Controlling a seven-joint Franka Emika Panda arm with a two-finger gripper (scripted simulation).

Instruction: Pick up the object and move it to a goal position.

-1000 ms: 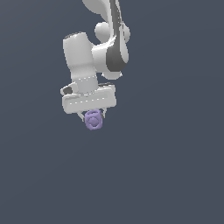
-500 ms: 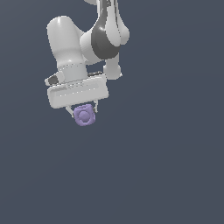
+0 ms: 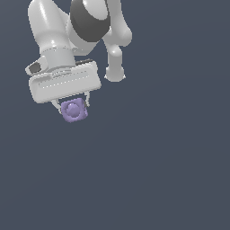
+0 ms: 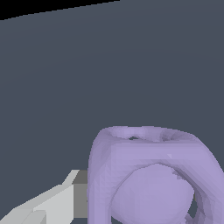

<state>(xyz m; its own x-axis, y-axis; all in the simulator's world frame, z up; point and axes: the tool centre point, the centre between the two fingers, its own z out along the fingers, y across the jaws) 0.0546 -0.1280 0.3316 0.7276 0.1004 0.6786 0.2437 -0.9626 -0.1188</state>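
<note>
The object (image 3: 73,111) is a small lavender-purple lump with rounded loops. It hangs under the white arm's bar in the exterior view, held between the two short fingers of my gripper (image 3: 72,104). The gripper is shut on it, and the object is narrower than the bar above. In the wrist view the object (image 4: 148,179) fills the near part of the picture, with one white and grey finger (image 4: 65,199) pressed against its side. The other finger is hidden behind the object there.
A flat dark grey-blue surface (image 3: 170,170) fills the background of both views. The white arm (image 3: 67,40) with its dark joint (image 3: 90,18) takes up the exterior view's upper left.
The arm has carried the held object toward the exterior view's left and slightly higher in the picture. The hand has grown larger in the view. The grip has stayed shut.
</note>
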